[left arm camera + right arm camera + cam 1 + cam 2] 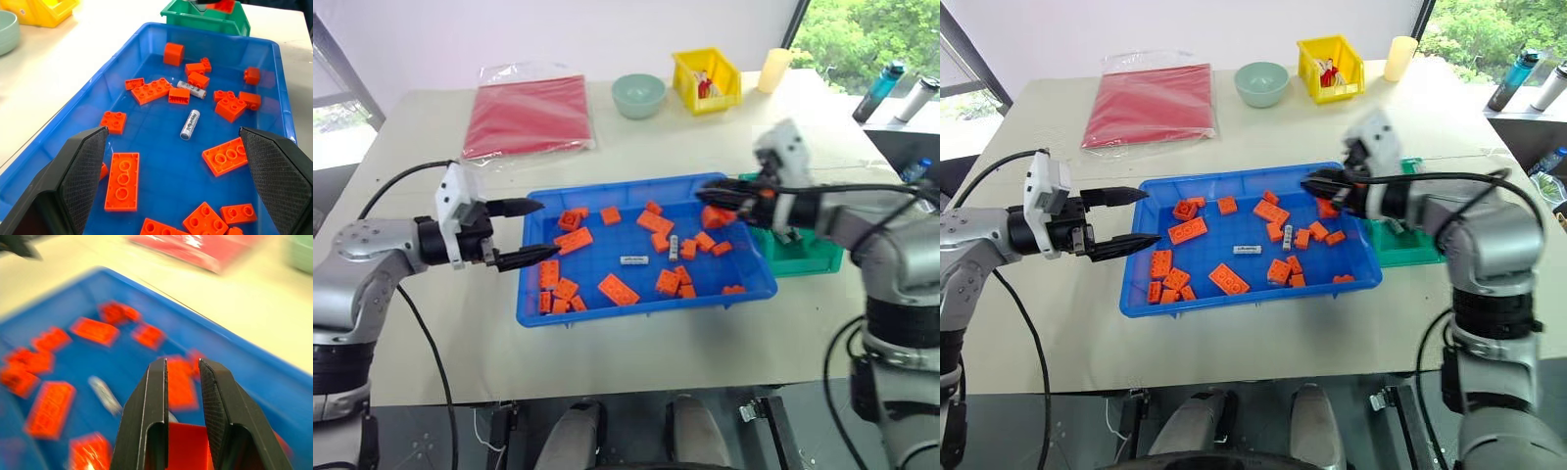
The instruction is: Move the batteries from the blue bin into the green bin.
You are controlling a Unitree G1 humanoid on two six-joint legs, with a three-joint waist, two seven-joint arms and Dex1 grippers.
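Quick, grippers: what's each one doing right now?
Left gripper: open, empty, at the blue bin's left rim.
Right gripper: nearly shut on an orange brick, above the bin's right end.

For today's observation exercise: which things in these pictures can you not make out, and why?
- Green bin contents: hidden by the right arm, head views.
- Print on the batteries: too small.
- What the right claw pinches: red thing between the fingers, motion blur.
- Yellow bin contents: too small.

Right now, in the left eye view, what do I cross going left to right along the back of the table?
Red packet → pale green bowl → yellow bin → cream cup
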